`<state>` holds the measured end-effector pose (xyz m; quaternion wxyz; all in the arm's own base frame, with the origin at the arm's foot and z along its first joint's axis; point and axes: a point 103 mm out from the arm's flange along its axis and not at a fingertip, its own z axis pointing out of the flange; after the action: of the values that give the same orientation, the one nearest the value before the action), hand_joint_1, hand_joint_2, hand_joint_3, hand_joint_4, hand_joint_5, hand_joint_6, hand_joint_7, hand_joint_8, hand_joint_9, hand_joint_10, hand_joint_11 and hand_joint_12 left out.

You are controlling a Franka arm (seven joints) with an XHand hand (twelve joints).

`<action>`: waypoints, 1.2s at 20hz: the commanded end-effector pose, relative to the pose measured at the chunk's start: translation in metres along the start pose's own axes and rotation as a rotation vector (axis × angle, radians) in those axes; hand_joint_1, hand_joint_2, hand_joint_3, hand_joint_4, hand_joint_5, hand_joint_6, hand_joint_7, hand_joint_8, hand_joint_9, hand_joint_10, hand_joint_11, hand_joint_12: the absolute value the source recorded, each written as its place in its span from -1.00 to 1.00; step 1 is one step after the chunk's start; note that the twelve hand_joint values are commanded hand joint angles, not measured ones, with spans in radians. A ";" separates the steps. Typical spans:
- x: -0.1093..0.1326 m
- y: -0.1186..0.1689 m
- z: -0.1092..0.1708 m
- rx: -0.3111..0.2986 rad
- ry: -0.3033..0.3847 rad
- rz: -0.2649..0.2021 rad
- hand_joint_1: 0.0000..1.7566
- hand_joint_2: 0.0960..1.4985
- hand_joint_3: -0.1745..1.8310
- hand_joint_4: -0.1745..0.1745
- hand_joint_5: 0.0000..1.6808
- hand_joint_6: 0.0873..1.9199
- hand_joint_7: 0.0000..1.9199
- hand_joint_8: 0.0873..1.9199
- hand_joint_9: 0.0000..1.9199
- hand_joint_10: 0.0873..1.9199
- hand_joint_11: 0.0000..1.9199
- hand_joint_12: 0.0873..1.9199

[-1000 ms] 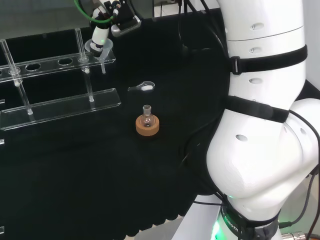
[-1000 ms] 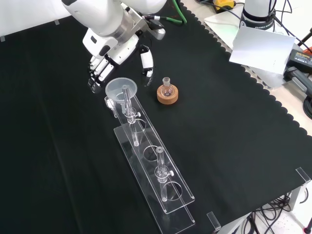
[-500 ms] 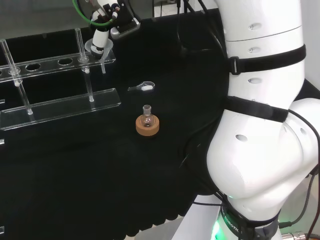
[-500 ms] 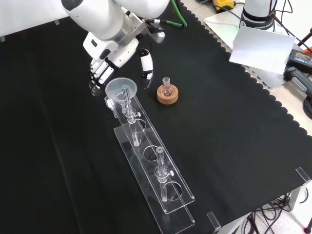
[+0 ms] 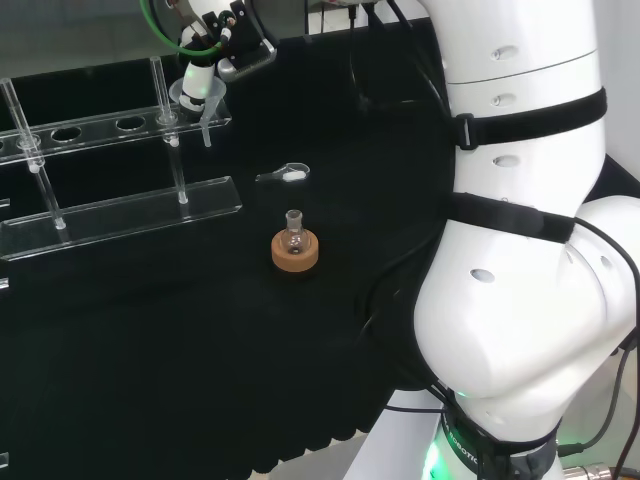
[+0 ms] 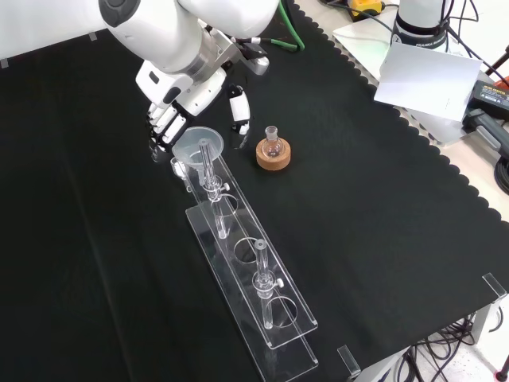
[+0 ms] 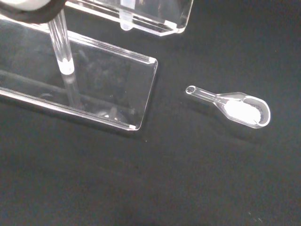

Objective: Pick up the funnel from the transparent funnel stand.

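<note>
A clear funnel [image 6: 196,144] sits in the end hole of the transparent stand [image 6: 266,318], its stem hanging below the top shelf. In the head view the funnel [image 5: 192,96] is at the right end of the stand [image 5: 120,215]. The hand [image 6: 180,98] hovers over the bowl, with the fingers [image 6: 163,127] at its left rim and the thumb [image 6: 236,107] off to its right, spread and not closed on it. In the head view the hand [image 5: 203,62] is directly above the funnel. The wrist view looks past the stand's base plate [image 7: 108,80] and one post.
A small round flask on a cork ring [image 6: 273,150] stands on the cloth right of the funnel in the front view, also the flask [image 5: 294,243] in the head view. A clear scoop with white powder [image 7: 242,107] lies near the stand's end. Two upright posts rise from the stand.
The hand has crept slightly closer over the funnel, its fingers nearer the rim. The funnel and stand have not moved.
</note>
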<state>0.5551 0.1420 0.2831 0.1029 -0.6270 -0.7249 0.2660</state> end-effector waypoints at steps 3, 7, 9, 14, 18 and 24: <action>0.001 0.008 0.007 0.003 -0.001 -0.001 -0.20 -0.30 -0.30 0.26 -0.82 -1.00 -1.00 -0.32 -0.83 -0.08 -0.68 0.58; 0.003 0.011 0.008 0.009 -0.010 0.001 -0.19 -0.30 -0.30 0.26 -0.81 -1.00 -1.00 -0.32 -0.83 -0.08 -0.68 0.58; 0.004 0.011 0.007 0.006 -0.015 0.002 -0.19 -0.30 -0.30 0.27 -0.81 -1.00 -1.00 -0.34 -0.83 -0.08 -0.68 0.57; 0.006 0.013 0.007 -0.007 -0.033 0.015 -0.14 -0.28 -0.28 0.22 -0.74 -1.00 -0.93 -0.31 -0.71 -0.18 -0.61 0.54; 0.003 0.012 0.007 -0.056 -0.062 0.052 -0.09 -0.24 -0.25 0.11 -0.58 -1.00 -0.76 -0.32 -0.52 -0.32 -0.53 0.48; 0.001 0.000 -0.003 -0.238 -0.084 0.085 -0.04 -0.15 -0.21 -0.05 -0.18 -0.86 -0.44 -0.36 -0.22 -0.50 -0.39 0.36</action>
<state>0.5601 0.1441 0.2703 0.0586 -0.6384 -0.7219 0.2604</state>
